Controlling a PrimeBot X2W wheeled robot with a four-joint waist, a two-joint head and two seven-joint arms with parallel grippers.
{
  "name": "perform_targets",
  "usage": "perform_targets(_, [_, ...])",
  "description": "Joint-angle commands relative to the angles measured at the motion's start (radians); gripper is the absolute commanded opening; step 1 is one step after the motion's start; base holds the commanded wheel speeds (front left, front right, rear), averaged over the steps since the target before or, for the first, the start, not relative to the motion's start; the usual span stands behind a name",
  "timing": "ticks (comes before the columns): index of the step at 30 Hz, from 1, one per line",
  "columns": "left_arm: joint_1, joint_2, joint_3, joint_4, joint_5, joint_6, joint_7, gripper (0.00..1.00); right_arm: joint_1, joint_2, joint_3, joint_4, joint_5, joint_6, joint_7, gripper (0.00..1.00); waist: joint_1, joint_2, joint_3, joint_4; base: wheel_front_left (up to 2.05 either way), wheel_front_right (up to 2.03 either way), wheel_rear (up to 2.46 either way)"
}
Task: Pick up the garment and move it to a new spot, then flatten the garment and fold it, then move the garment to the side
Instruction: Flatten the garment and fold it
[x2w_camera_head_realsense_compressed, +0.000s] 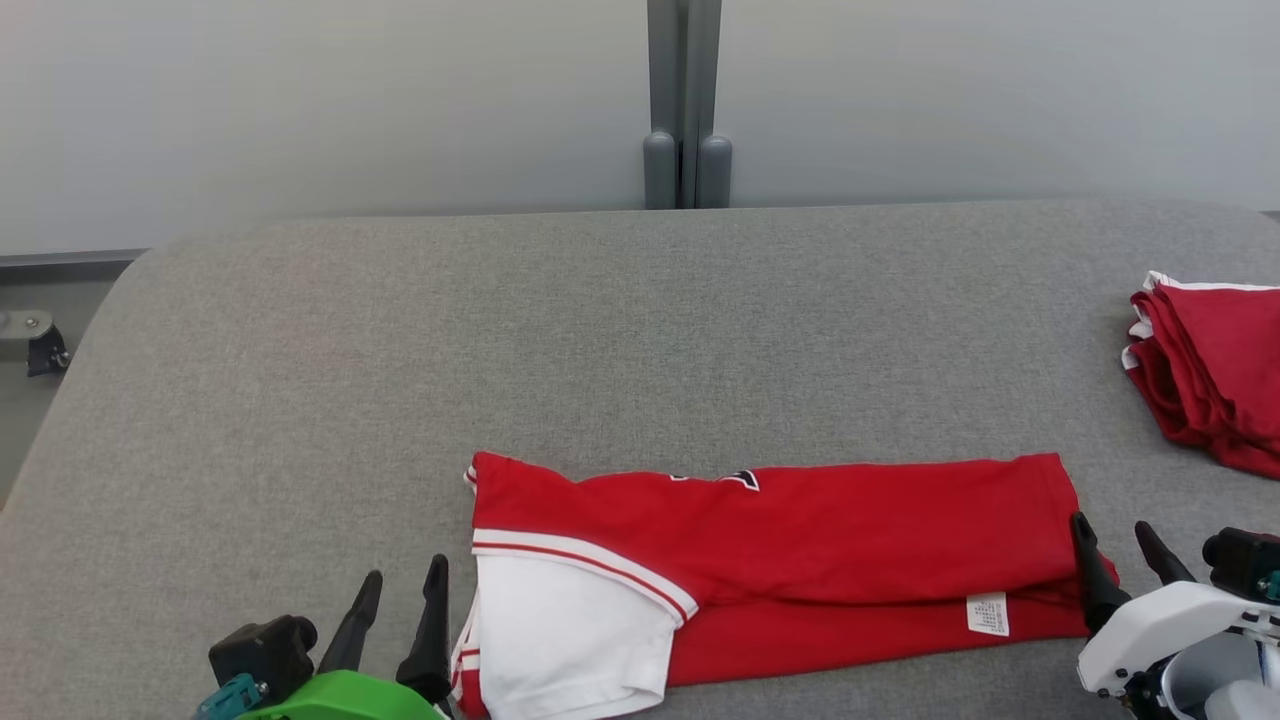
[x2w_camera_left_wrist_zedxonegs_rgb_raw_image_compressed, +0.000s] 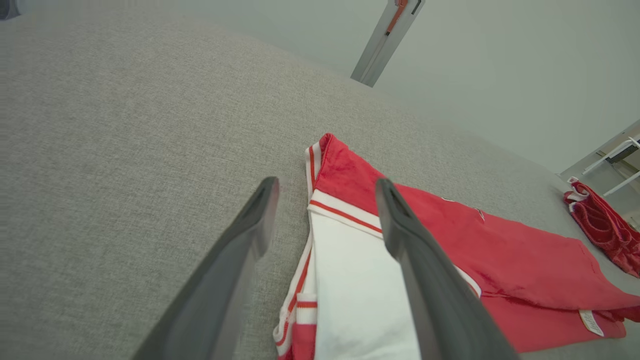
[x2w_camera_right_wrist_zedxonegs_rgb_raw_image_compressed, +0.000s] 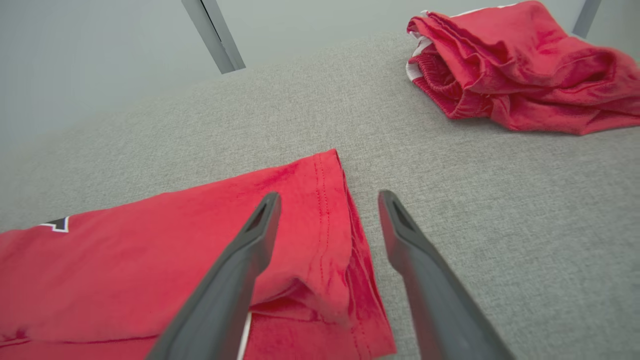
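Bearing everything, counter (x2w_camera_head_realsense_compressed: 300, 350): grey, cloth-covered.
Garment (x2w_camera_head_realsense_compressed: 800, 540): red, white sleeve, folded long on the counter along our near edge.
Red pile (x2w_camera_head_realsense_compressed: 1210, 370): we see it well apart, far right.
Left hand (x2w_camera_head_realsense_compressed: 405, 568): released, fingers spread at the sleeve end.
Right hand (x2w_camera_head_realsense_compressed: 1110, 522): released, fingers spread across the hem edge.

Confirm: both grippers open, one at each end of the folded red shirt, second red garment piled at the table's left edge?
No. In the head view the second red garment is piled at the right edge of the table, not the left. The rest holds: left gripper and right gripper are open, one at each end of the folded red shirt.
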Motion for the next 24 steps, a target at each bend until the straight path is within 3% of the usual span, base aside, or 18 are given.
perform_targets(1, [0.002,0.009,0.002,-0.002,0.017,0.008,-0.01,1.0,0.017,0.006,-0.016,-0.016,-0.014,-0.002,0.01,1.0,0.0,0.0,0.0,0.002,0.0,0.0,0.0])
perform_targets(11, [-0.032,0.0,-0.01,0.009,0.045,0.029,-0.04,1.0,-0.003,0.018,-0.075,-0.075,-0.112,-0.001,0.187,1.0,0.0,0.0,0.001,0.009,0.0,0.0,0.0])
perform_targets(16, [-0.051,-0.002,-0.011,0.019,0.061,0.041,-0.05,1.0,-0.024,0.006,-0.067,-0.015,-0.136,-0.002,0.28,1.0,0.0,0.0,0.005,0.031,0.0,0.0,0.0])
perform_targets(24, [-0.068,0.011,0.009,0.029,0.069,0.06,-0.064,1.0,-0.059,0.011,-0.082,0.145,-0.178,-0.002,0.299,1.0,0.0,0.0,0.009,0.072,0.0,0.0,0.0])
